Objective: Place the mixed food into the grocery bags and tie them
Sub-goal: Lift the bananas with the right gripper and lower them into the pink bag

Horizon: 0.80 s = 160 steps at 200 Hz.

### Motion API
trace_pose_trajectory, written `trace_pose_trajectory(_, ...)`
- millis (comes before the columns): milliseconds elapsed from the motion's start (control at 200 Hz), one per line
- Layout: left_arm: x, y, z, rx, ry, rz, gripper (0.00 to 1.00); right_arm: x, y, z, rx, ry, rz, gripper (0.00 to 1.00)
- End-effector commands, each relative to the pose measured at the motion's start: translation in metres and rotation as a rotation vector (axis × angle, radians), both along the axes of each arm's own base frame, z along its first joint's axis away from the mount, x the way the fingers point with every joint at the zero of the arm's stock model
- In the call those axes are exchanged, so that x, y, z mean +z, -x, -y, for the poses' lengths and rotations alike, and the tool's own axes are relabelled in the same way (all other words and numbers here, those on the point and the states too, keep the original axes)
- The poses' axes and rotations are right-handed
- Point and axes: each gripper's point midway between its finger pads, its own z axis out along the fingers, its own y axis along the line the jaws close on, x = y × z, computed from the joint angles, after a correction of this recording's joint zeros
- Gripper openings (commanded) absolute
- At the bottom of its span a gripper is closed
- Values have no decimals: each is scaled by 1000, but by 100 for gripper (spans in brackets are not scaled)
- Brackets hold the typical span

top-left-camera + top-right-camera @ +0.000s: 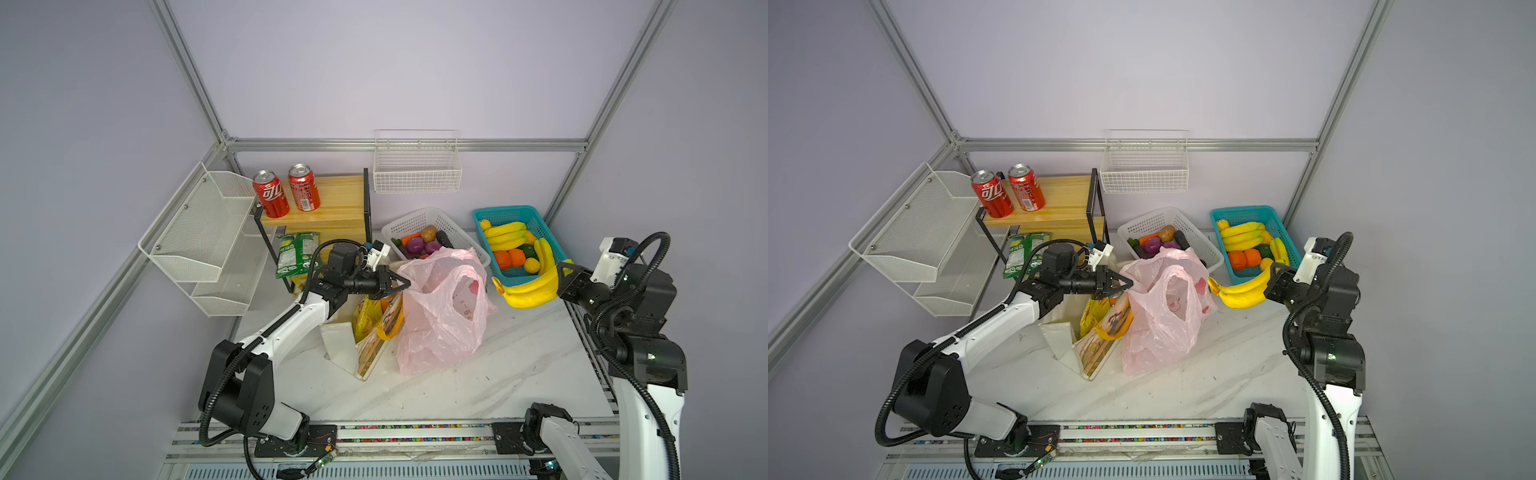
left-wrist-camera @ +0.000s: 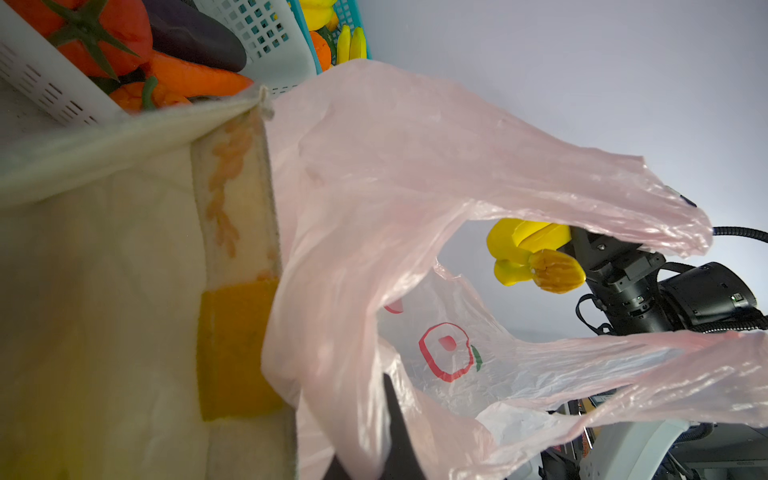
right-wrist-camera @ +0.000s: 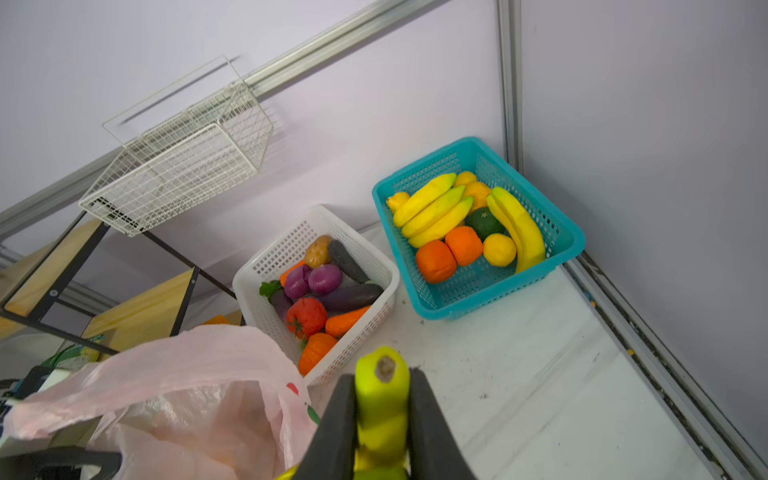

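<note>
L gripper (image 1: 405, 284) is closed tight, pinching the top rim of the pink plastic bag (image 1: 436, 328) on its L side and holding it up. In the L wrist view one dark finger (image 2: 397, 419) shows with pink film wrapped around it. The bag stands on the marble table (image 1: 519, 365) w/ its mouth gaping, pressed against the R side of the canvas tote (image 1: 376, 353).

The tote stands open, printed side facing front, w/ the yellow crisp packet (image 1: 366, 313) upright inside.

R gripper (image 1: 564, 270) is clamped narrow on one end of the banana bunch (image 1: 530, 293). In the R wrist view a finger sits on each side of a banana's tip. The bunch hangs in the air between the teal basket (image 1: 505, 215) and the pink bag, stem end toward the bag and just beside it. Can't tell if they touch.

Oranges (image 1: 509, 258) lie in the teal basket w/ other fruit. A white basket (image 1: 419, 218) behind the bag holds veg.

Two red cola cans (image 1: 270, 193) stand on the wooden shelf (image 1: 336, 195), w/ the green crisp packet (image 1: 295, 253) below it
</note>
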Motion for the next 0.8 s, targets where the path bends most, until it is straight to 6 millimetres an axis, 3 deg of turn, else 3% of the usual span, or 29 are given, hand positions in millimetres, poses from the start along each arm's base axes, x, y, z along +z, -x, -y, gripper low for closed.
trace_pose_trajectory(0,-1,1,-3,6,4,26,0,-15,2,-14,78,-19,-48,11)
trace_pose_trajectory(215,-1,2,-3,5,4,28,0,-4,-24,-21,131,-51,18,11)
trace_pose_trajectory(400,1,1,-3,6,4,32,0,-9,-43,-30,166,-63,19,10)
trace_pose_trajectory(615,0,2,-3,6,3,30,0,-7,-61,-72,241,-103,42,10)
trace_pose_trajectory(795,1,3,-3,4,4,32,0,-25,-68,-115,298,-122,15,10)
